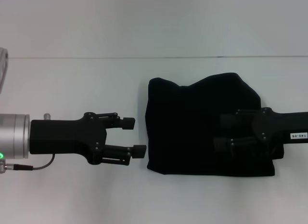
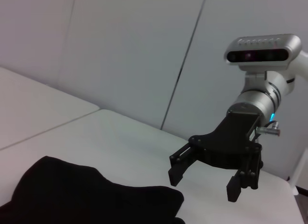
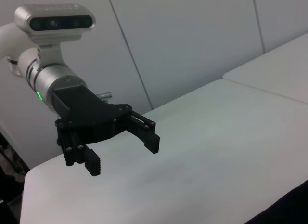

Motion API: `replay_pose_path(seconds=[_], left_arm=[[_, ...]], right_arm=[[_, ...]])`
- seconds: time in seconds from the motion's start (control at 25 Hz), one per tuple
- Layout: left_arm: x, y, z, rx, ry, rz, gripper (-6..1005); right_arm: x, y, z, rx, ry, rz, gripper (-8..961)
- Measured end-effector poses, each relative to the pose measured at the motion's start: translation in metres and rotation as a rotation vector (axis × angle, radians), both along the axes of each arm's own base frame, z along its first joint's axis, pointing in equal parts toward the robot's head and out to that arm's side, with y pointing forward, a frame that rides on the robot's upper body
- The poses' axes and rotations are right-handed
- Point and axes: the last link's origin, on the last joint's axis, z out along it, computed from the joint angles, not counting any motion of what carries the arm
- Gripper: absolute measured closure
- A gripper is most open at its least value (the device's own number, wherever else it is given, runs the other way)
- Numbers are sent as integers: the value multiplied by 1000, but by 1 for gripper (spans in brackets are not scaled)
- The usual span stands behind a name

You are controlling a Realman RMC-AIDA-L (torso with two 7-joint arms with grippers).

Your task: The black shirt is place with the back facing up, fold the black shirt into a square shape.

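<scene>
The black shirt [image 1: 192,127] lies folded into a rough rectangle on the white table, right of centre, its far edge uneven. Part of the shirt [image 2: 86,195] also fills the low corner of the left wrist view. My left gripper [image 1: 134,136] hangs open just off the shirt's left edge, holding nothing; the right wrist view shows the same left gripper [image 3: 123,156] open above bare table. My right gripper [image 1: 224,132] reaches in from the right over the shirt's right half. That right gripper [image 2: 203,185] shows open and empty, raised a little above the cloth.
The white table [image 1: 72,195] extends around the shirt on all sides, and a pale wall rises behind it. A light object [image 1: 3,65] pokes in at the far left edge. A thin cable [image 1: 38,166] trails under the left wrist.
</scene>
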Motion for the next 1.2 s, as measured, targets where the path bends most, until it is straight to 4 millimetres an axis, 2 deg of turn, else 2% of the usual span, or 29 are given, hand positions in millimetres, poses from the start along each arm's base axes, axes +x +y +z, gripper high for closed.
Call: replay_pose_path(seconds=[0.72,1.2], left_arm=[[4,-4,-8,-55,-23,-3,139],[6,3,-6,-59,-12,17,135]], right_arm=[[8,-4,2,-14,-32,-7,72],[7,2,5,2,-40,-16,73]])
